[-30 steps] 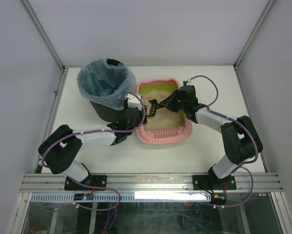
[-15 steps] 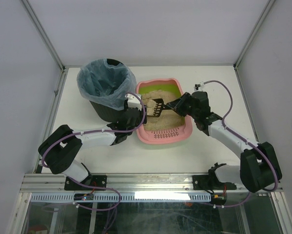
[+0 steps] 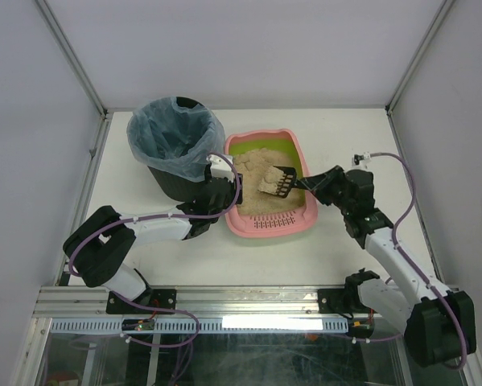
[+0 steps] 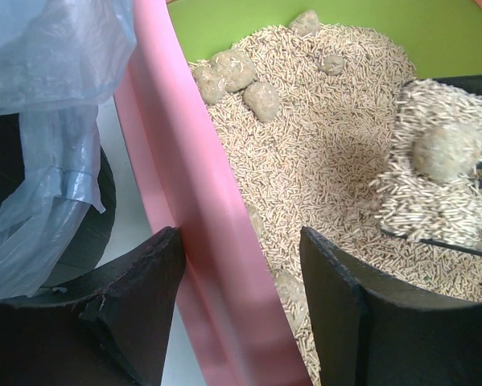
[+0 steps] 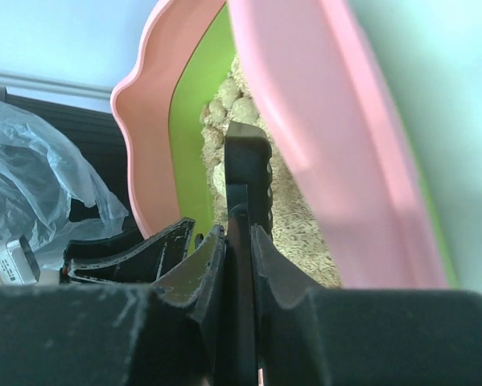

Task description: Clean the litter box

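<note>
You won't find any text, label, brand, number or sign that can be read in the overhead view or in either wrist view.

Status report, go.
Left end effector clamps pink plastic litter tray wall. Right end effector shut on black slotted scoop, clump aboard. More clumps in litter.
</note>
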Robot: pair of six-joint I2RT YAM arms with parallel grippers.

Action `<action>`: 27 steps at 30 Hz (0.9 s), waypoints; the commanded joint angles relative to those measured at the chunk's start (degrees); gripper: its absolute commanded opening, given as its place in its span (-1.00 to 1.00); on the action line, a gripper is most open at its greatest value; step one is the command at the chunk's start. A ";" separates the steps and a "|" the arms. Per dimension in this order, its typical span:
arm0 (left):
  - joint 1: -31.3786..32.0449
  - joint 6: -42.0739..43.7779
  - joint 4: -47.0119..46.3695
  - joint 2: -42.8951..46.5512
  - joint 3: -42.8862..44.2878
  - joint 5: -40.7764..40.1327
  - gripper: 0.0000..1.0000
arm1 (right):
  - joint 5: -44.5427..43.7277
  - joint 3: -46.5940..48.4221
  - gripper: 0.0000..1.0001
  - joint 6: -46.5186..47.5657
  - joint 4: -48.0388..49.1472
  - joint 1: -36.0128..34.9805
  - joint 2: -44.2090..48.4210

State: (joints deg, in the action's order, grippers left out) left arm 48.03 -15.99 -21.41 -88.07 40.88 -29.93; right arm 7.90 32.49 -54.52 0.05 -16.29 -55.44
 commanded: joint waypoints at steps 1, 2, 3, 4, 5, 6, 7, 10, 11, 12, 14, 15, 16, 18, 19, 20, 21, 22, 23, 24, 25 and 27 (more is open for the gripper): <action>1.72 -0.83 -3.99 0.60 0.92 3.93 0.18 | 3.53 -4.00 -1.00 -1.50 6.53 3.09 6.96; 1.73 -0.84 -3.99 0.61 0.95 3.93 0.18 | 4.82 -4.97 -1.00 -1.92 7.83 3.70 8.01; 1.72 -0.87 -4.04 0.54 0.95 3.98 0.18 | 6.21 -5.77 -1.00 -2.29 8.89 4.28 8.88; 1.74 -0.82 -4.00 0.53 1.00 4.02 0.18 | 7.65 -6.35 -1.00 -2.72 9.59 4.78 9.81; 1.72 -0.87 -3.99 0.53 0.96 4.05 0.18 | 8.42 -6.83 -1.00 -3.16 10.09 5.35 10.57; 1.76 -0.81 -3.99 0.60 1.01 4.01 0.18 | 9.18 -7.06 -1.00 -3.50 10.27 5.96 11.43; 1.74 -0.85 -3.99 0.66 1.00 3.89 0.18 | 9.88 -7.26 -1.00 -3.75 10.27 6.76 12.12; 1.72 -0.77 -3.95 0.64 0.89 3.77 0.18 | 12.85 -7.30 -1.00 -5.26 10.30 9.52 13.13; 1.74 -0.79 -3.99 0.62 0.94 3.74 0.18 | 14.01 -7.43 -1.00 -5.99 10.81 10.39 13.12; 1.76 -0.79 -3.99 0.62 0.97 3.85 0.18 | 15.14 -7.97 -1.00 -7.50 11.84 11.15 13.04; 1.72 -0.79 -3.99 0.67 0.96 3.84 0.18 | 17.19 -9.72 -1.00 -10.01 15.44 12.16 12.65; 1.73 -0.80 -3.97 0.63 0.93 3.90 0.19 | 18.21 -10.74 -1.00 -12.27 17.71 12.45 12.31; 1.72 -0.77 -3.99 0.70 0.87 3.84 0.18 | 19.53 -11.69 -1.00 -13.56 20.03 12.61 11.63; 1.75 -0.75 -3.99 0.71 0.92 3.84 0.18 | 22.11 -12.35 -1.00 -14.38 22.93 13.54 10.59; 1.73 -0.78 -3.93 0.80 0.88 3.76 0.18 | 22.29 -12.54 -1.00 -14.60 22.98 14.20 10.94; 1.74 -0.74 -3.93 0.90 0.87 3.76 0.18 | 21.83 -12.87 -1.00 -15.29 22.68 15.15 11.52; 1.74 -0.73 -3.91 0.89 0.85 3.73 0.18 | 21.13 -13.29 -1.00 -16.17 22.03 15.84 12.18; 1.72 -0.81 -3.99 0.95 0.79 3.81 0.18 | 20.79 -13.50 -1.00 -16.72 21.68 15.99 12.57; 1.72 -0.83 -3.99 0.85 0.89 3.76 0.18 | 21.50 -13.33 -1.00 -16.92 21.70 15.85 12.41; 1.76 -0.86 -3.95 0.69 0.94 3.89 0.19 | 22.75 -12.93 -1.00 -16.76 21.66 15.59 12.15; 1.72 -0.82 -3.99 0.38 1.02 3.97 0.18 | 23.74 -12.70 -1.00 -16.45 21.58 15.22 12.28; 1.72 -0.84 -3.86 0.15 1.28 4.32 0.18 | 22.06 -12.40 -1.00 -14.43 17.78 15.78 14.94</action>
State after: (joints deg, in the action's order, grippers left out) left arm 48.03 -15.97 -21.41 -88.07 40.88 -29.93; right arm 27.64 18.55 -68.90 15.68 -0.86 -44.36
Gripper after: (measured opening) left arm 0.596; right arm 0.173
